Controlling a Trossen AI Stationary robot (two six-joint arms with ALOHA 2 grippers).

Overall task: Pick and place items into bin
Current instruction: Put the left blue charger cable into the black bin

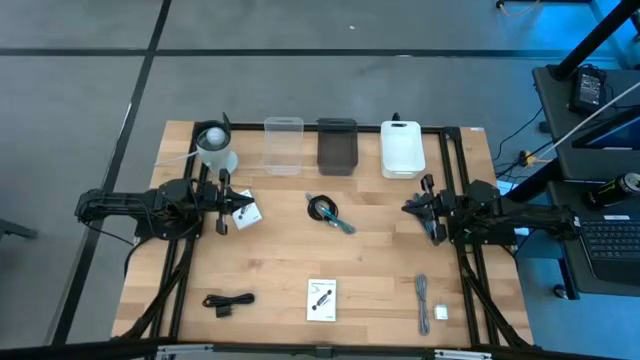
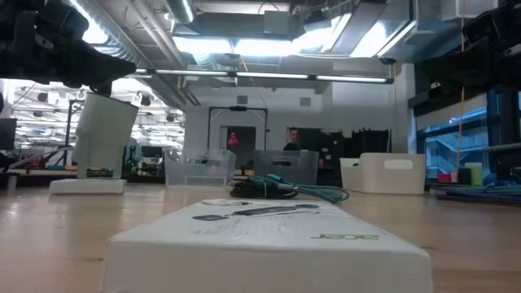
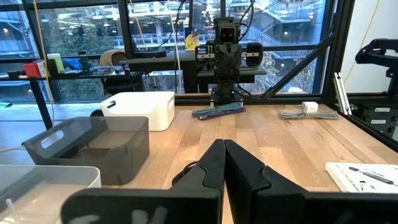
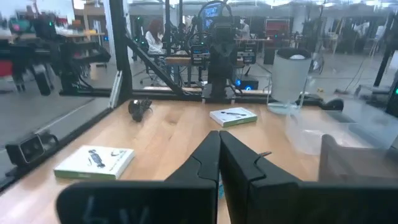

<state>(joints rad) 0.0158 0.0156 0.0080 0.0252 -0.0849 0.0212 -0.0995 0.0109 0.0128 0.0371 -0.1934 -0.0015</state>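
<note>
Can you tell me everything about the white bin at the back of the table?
The white bin is a solid, plastic-looking box with rounded corners and a handle slot in its end wall. It stands upright on the wooden table at the back edge, last in a row beside the dark grey bin. Nothing shows inside it, and no gripper touches it.

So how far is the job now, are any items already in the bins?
Nothing looks done: the clear bin, dark bin and white bin show no items inside. Nothing is in hand; the left end effector and right end effector are shut and empty. Left on the table: card, teal cable coil, black cable, white box, grey cable.
</note>
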